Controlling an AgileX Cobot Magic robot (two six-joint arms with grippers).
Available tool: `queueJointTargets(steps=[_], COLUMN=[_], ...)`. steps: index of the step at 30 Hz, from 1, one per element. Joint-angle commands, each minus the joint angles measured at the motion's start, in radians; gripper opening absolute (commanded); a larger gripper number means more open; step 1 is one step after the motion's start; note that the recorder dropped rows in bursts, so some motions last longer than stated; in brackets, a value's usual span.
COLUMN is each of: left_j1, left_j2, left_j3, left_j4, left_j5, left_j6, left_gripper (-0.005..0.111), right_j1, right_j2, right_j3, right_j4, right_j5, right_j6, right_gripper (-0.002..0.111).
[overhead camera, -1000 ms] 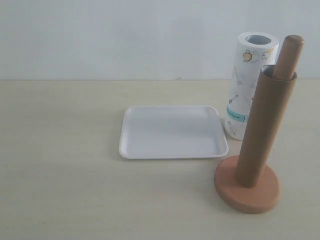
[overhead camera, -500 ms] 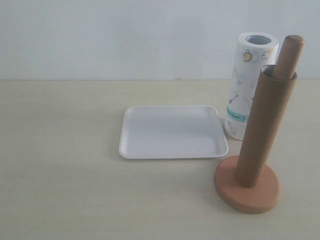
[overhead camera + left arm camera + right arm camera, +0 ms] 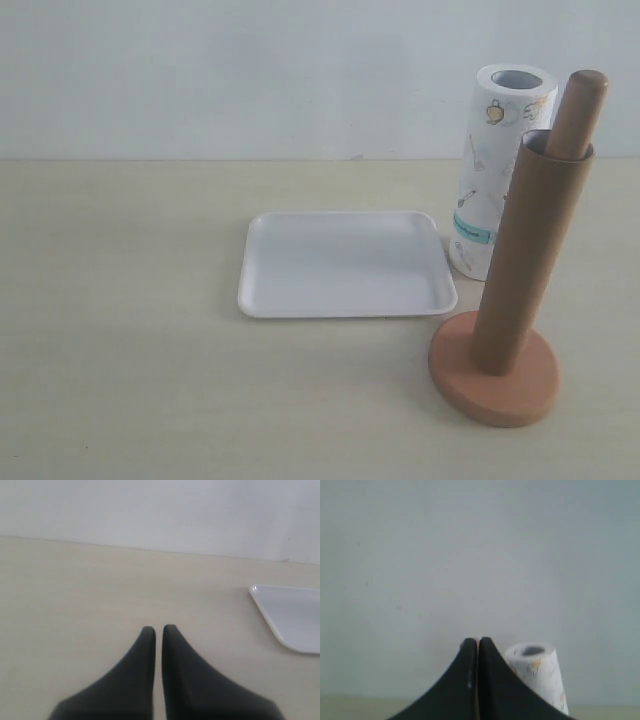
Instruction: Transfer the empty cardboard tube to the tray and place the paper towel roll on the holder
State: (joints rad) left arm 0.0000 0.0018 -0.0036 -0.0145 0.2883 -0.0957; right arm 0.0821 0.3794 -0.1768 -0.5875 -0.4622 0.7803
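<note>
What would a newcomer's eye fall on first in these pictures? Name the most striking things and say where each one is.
The brown cardboard tube stands out first, sleeved over the wooden holder at the front right of the table, with the post poking out above it. Just behind stands the printed paper towel roll, upright. To the left of both, the white tray lies flat.

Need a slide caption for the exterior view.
Cardboard tube sleeved over the holder post, paper towel roll upright behind it, white tray alongside on the table.
</note>
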Motion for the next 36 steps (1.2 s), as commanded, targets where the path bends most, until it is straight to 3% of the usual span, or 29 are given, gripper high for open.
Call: queueJointTargets(steps=[1, 5, 8, 12, 17, 26, 28, 29, 31, 33, 34, 36], left_j1=[0.001, 0.001, 0.001, 0.001, 0.001, 0.001, 0.001, 0.001, 0.001, 0.001, 0.001, 0.001], left_j2=[-0.002, -0.002, -0.002, -0.002, -0.002, -0.002, -0.002, -0.002, -0.002, -0.002, -0.002, -0.002], left_j3=[0.004, 0.004, 0.004, 0.004, 0.004, 0.004, 0.004, 0.004, 0.004, 0.004, 0.004, 0.004], left_j4=[0.003, 0.003, 0.003, 0.003, 0.003, 0.003, 0.003, 0.003, 0.003, 0.003, 0.003, 0.003], left_j5=[-0.004, -0.004, -0.004, -0.004, -0.004, -0.004, -0.004, -0.004, -0.004, -0.004, -0.004, -0.004], left_j6=[-0.008, -0.008, -0.008, -0.008, -0.008, -0.008, -0.008, -0.008, -0.008, -0.008, -0.008, -0.008], left_gripper=[0.004, 0.004, 0.004, 0.004, 0.004, 0.004, 0.004, 0.004, 0.004, 0.004, 0.004, 0.004], right_j1=[-0.003, -0.003, -0.003, -0.003, -0.003, -0.003, -0.003, -0.003, -0.003, -0.003, -0.003, -0.003], right_j2=[0.169, 0.284, 0.367, 0.472, 0.578, 0.737, 0.772, 0.795, 0.83, 0.86, 0.879, 0.923], right_j3=[0.017, 0.064, 0.111, 0.138, 0.138, 0.133, 0.117, 0.109, 0.094, 0.067, 0.05, 0.02], right_j4=[-0.289, -0.286, -0.097, 0.076, 0.032, 0.039, 0.033, 0.034, 0.034, 0.034, 0.034, 0.028], right_j5=[-0.139, -0.244, -0.231, -0.259, -0.26, -0.415, -0.42, -0.428, -0.448, -0.454, -0.446, -0.443], right_j6=[0.126, 0.022, -0.107, -0.136, -0.185, -0.296, -0.31, -0.31, -0.308, -0.305, -0.304, -0.292], right_gripper=[0.001, 0.001, 0.001, 0.001, 0.001, 0.001, 0.01, 0.022, 0.052, 0.093, 0.105, 0.102])
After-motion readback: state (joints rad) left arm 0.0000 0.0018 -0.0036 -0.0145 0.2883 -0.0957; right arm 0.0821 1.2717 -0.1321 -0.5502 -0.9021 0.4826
